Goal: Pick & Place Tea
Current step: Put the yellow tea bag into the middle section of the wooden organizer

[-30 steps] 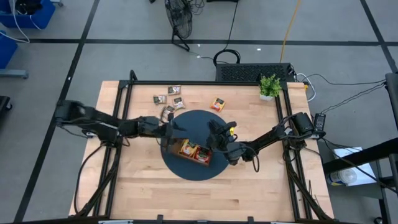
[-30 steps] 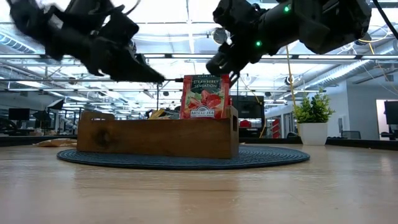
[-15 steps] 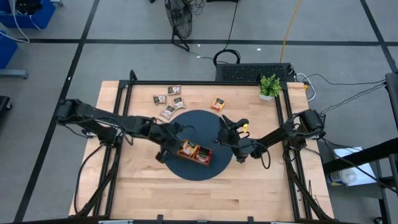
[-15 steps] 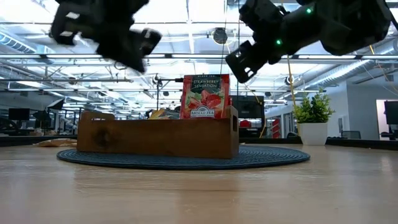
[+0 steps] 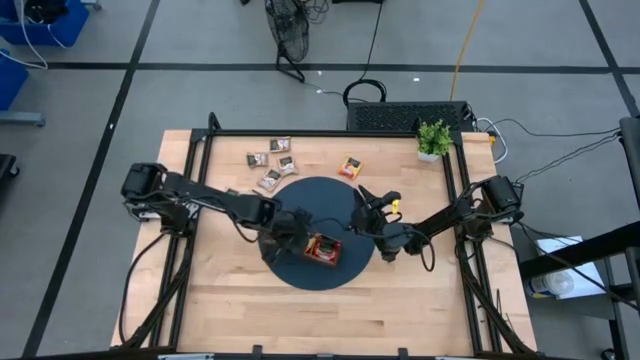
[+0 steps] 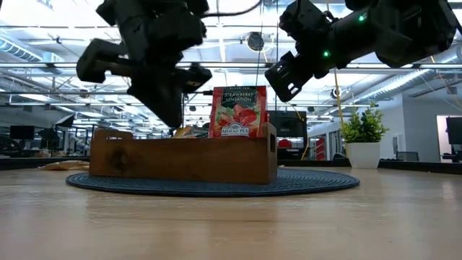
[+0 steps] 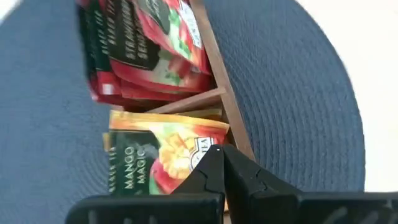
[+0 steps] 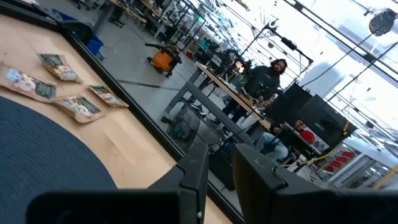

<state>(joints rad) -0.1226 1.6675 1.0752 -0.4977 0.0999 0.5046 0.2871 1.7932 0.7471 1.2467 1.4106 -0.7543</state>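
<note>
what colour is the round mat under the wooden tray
Dark blue mat, woven in rings; the left wrist view shows it best, under the tray.

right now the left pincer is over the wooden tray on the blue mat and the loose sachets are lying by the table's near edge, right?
Not quite. The left pincer is over the wooden tray on the blue mat, but the high view shows the loose sachets lying near the table's far edge, beyond the mat.

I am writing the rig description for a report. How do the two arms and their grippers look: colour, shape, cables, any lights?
Both arms are dark, jointed and slim. The left gripper and right gripper have dark, tapering fingers. The right arm carries small green lights and a yellow spot near its wrist. Black cables trail from both bases.
</note>
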